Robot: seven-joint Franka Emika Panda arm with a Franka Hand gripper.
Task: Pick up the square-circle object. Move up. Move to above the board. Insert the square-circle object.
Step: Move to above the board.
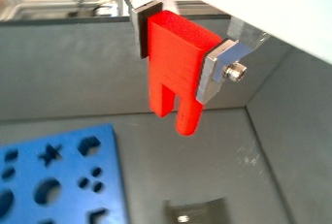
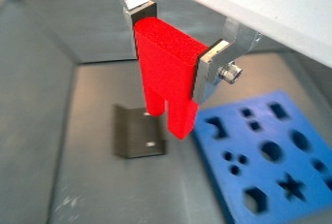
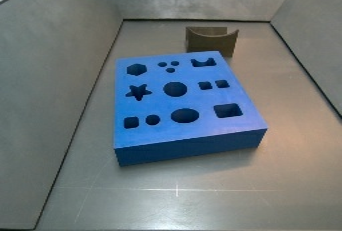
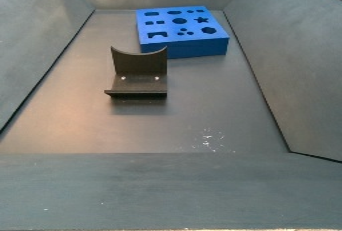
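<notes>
My gripper (image 1: 182, 51) is shut on the upper part of the square-circle object (image 1: 177, 68), a bright red tall block with two prongs pointing down. It also shows in a wrist view (image 2: 166, 73), held in the gripper (image 2: 178, 44) well above the floor. The board (image 1: 58, 175), a thick blue block with many cut-out holes, lies on the floor below and off to one side of the prongs (image 2: 266, 155). Both side views show the board (image 3: 181, 100) (image 4: 181, 30) with nothing in its holes. The gripper and the red object are out of both side views.
The fixture (image 4: 136, 73), a dark olive curved holder, stands empty on the floor near the board (image 3: 211, 39). In a wrist view it lies below the red prongs (image 2: 139, 131). Grey bin walls (image 3: 80, 85) slope up on all sides.
</notes>
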